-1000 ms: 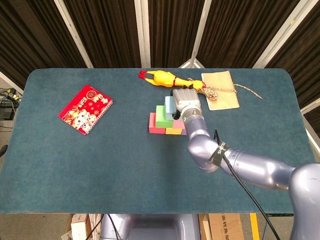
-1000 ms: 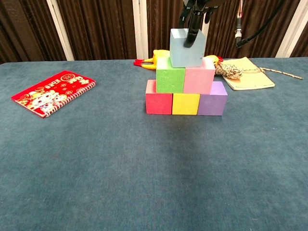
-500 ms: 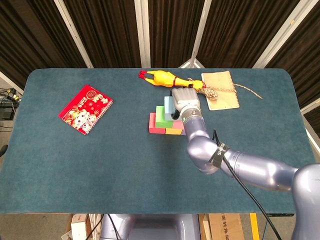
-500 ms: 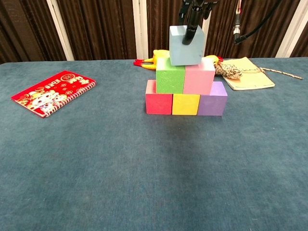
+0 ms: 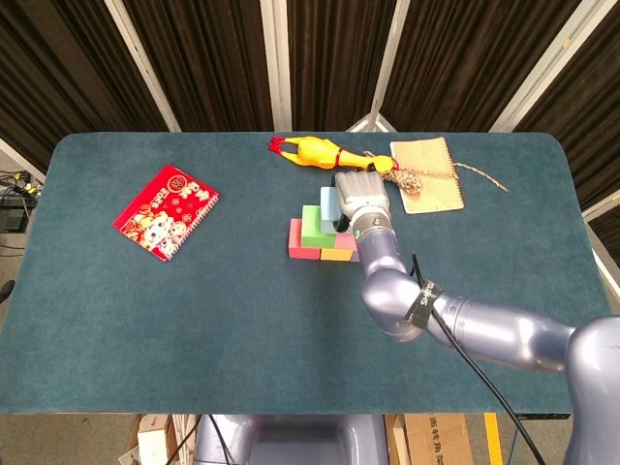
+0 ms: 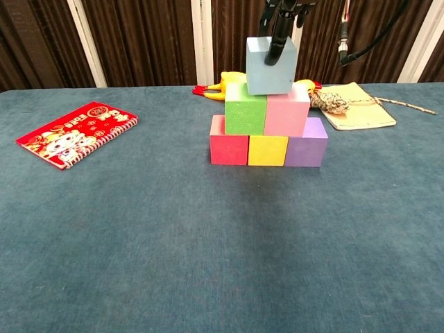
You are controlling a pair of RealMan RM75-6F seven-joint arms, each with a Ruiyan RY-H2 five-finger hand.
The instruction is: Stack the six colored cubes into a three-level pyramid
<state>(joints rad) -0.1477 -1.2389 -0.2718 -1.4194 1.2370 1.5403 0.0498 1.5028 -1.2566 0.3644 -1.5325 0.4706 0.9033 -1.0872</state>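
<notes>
- The pyramid stands near the middle of the table (image 6: 139, 229); all places below are given from it.
- Bottom row, as seen from the chest: red cube (image 6: 229, 148) on the left, yellow cube (image 6: 268, 150) in the middle, purple cube (image 6: 306, 145) on the right, touching side by side.
- Second row: green cube (image 6: 245, 115) and pink cube (image 6: 286, 114), touching, resting on the bottom row.
- The blue cube (image 6: 270, 66) is at the top, over the seam between green and pink, slightly tilted. Whether its underside fully rests on them, I cannot tell.
- The right hand (image 5: 359, 197) comes down from above onto the blue cube and holds it; one dark finger lies across its front face in the chest view. In the head view the hand covers most of the pyramid's right side.
- The left hand shows in neither view.
- Behind the pyramid lies a rubber chicken (image 5: 315, 151), yellow with red feet.
- Behind and to the right lies a tan notebook (image 5: 426, 174), with a rope (image 5: 417, 178) knotted at its near-left corner and trailing across it to the right.
- Well off to the left lies a red spiral notebook (image 5: 165, 211), turned at an angle.
</notes>
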